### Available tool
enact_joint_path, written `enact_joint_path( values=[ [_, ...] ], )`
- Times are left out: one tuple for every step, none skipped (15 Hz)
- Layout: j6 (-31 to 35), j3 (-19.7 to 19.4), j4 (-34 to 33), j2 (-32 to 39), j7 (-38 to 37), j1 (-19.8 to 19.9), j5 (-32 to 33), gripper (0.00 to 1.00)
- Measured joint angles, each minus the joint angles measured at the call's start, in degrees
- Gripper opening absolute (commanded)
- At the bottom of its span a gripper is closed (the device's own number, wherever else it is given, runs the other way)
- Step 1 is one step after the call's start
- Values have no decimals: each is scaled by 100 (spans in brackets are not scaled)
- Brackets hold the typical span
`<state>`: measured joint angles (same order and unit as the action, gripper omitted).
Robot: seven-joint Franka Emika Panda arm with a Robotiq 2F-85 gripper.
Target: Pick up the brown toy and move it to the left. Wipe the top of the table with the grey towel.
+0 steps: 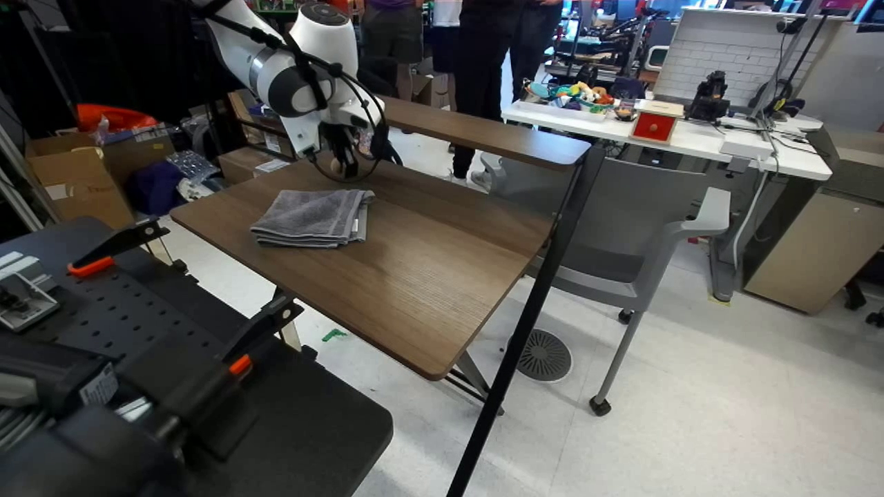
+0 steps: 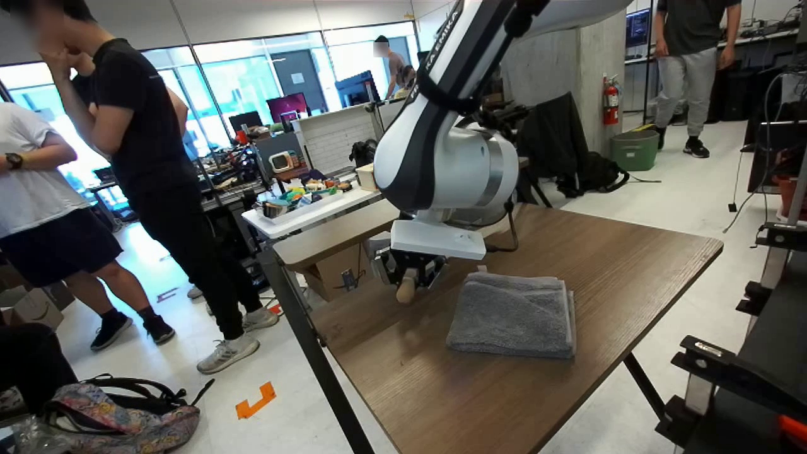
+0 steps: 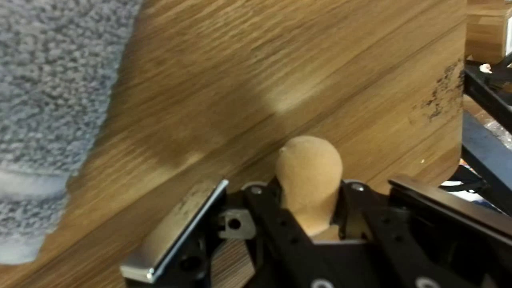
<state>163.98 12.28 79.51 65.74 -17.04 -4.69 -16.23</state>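
The brown toy (image 3: 310, 166), a small tan rounded lump, sits between the fingers of my gripper (image 3: 307, 196), which is shut on it. Its rounded end pokes out past the fingertips in the wrist view. In an exterior view the toy (image 2: 406, 290) points down over the brown wood-grain table (image 2: 441, 384); whether it touches the top I cannot tell. The grey towel (image 1: 314, 217) lies folded on the table beside the gripper, apart from it. Part of that towel (image 3: 60, 88) fills the left side of the wrist view.
A raised wooden shelf (image 1: 483, 134) runs along one long side of the table. A grey chair (image 1: 615, 235) stands close by. Across a floor gap is a black workbench (image 1: 324, 421) with clamps. Several people, one in a black shirt (image 2: 145, 126), stand near the table.
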Motion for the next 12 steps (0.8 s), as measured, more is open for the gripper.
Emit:
enact_joint_path(
  values=[
    [26, 2, -70, 55, 5, -45, 0, 4],
    [38, 3, -149, 109, 19, -83, 0, 4],
    [47, 13, -228, 157, 46, -105, 0, 39],
    [48, 32, -303, 197, 72, -109, 0, 40],
    [48, 56, -366, 226, 89, -108, 0, 47],
    [48, 69, -410, 234, 94, -108, 0, 53],
    [48, 72, -439, 234, 94, -108, 0, 60],
    [48, 72, -456, 231, 94, -103, 0, 68],
    [48, 72, -458, 219, 96, -92, 0, 75],
    [48, 86, -452, 200, 124, -70, 0, 83],
    [48, 104, -425, 164, 161, -39, 0, 90],
    [48, 125, -374, 111, 202, 0, 0, 98]
  ],
)
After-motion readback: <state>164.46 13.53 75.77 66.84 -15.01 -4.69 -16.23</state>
